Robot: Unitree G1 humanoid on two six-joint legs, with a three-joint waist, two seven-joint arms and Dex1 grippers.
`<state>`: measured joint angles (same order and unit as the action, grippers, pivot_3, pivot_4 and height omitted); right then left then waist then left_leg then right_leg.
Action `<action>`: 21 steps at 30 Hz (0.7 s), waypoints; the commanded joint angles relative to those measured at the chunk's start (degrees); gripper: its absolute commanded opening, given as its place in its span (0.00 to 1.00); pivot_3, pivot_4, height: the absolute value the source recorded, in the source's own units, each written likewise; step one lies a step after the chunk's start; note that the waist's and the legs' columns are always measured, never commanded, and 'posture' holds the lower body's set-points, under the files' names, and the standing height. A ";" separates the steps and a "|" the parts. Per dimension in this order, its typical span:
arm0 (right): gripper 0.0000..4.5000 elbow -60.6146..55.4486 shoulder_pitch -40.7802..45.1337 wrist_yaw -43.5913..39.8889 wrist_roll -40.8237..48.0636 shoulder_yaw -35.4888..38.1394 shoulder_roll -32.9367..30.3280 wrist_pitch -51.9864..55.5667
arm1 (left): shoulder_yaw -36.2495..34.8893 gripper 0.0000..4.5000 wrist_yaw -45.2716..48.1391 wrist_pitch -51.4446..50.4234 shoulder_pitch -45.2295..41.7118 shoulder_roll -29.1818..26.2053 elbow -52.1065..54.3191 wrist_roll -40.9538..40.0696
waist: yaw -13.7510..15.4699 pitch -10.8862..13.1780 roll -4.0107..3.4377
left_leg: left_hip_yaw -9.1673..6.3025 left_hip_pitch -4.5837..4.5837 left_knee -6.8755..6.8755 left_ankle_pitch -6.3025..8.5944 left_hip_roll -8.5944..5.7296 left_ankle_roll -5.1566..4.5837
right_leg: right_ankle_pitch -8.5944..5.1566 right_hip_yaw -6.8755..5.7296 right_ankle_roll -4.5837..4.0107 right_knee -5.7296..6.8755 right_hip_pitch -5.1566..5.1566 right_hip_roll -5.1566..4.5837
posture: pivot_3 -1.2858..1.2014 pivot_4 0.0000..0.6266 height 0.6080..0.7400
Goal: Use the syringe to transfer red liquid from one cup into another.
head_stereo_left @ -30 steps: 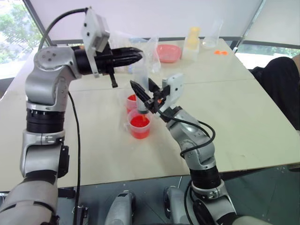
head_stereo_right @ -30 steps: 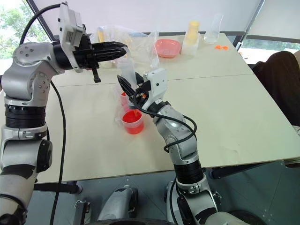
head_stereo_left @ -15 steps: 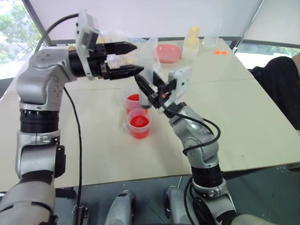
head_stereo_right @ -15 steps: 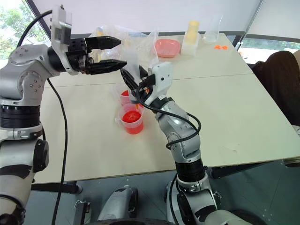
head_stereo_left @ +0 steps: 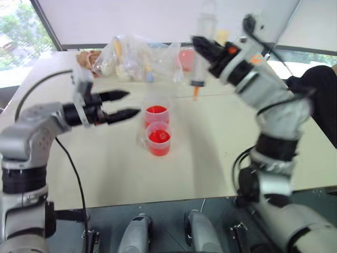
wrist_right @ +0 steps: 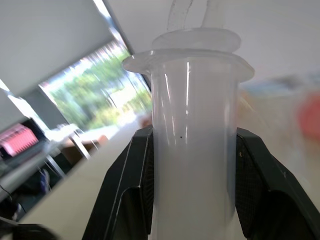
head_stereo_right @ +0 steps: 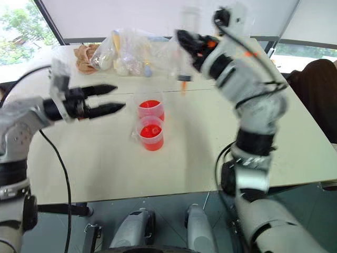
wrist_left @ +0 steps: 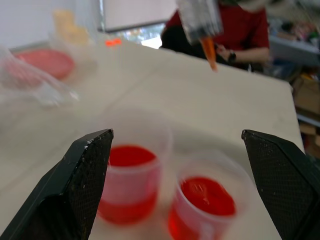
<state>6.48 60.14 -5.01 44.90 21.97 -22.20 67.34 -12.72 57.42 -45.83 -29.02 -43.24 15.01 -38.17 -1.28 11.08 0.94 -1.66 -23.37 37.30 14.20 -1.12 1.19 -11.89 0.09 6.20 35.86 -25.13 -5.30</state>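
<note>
The syringe (head_stereo_left: 201, 52) was held upright and clamped in the right gripper (head_stereo_left: 210, 52), raised above the desk (head_stereo_left: 221, 142) beyond the two cups (head_stereo_left: 157, 129) of red liquid (head_stereo_left: 158, 138). The left gripper (head_stereo_left: 122, 104) was spread wide, empty, beside the cups. The transfer seemed finished or paused; next, the syringe would need lowering.

Bright daylight from windows at upper left; the right arm (head_stereo_left: 253, 79) and syringe (head_stereo_left: 202, 52) smear with motion blur.

A: What sort of place is this?
B: A test room or lab: a pale wooden counter (head_stereo_left: 221, 153) by big windows with white roller blinds (head_stereo_left: 137, 21).
A: Anything else?
B: Cluttered shelving (wrist_left: 305, 45) behind a seated person (wrist_left: 240, 35).
</note>
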 commanded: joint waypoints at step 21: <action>0.99 48.52 5.70 -26.83 -26.51 -17.73 -6.75 -17.10 | -1.48 0.97 -12.20 -1.24 8.89 1.67 16.18 -9.66 | -1.15 0.01 -0.01 | 0.16 0.03 -0.04 0.02 -0.04 -0.04 | 0.10 -0.04 0.17 -0.38 0.23 0.21 | 0.52 0.24 1.00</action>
<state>55.49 64.44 -31.30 19.29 4.08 -28.53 51.03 -14.15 45.38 -47.95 -20.02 -40.73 29.42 -46.92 -2.43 11.09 0.93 -1.49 -23.35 37.27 14.22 -1.17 1.15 -11.79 0.04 6.37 35.48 -24.90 -5.09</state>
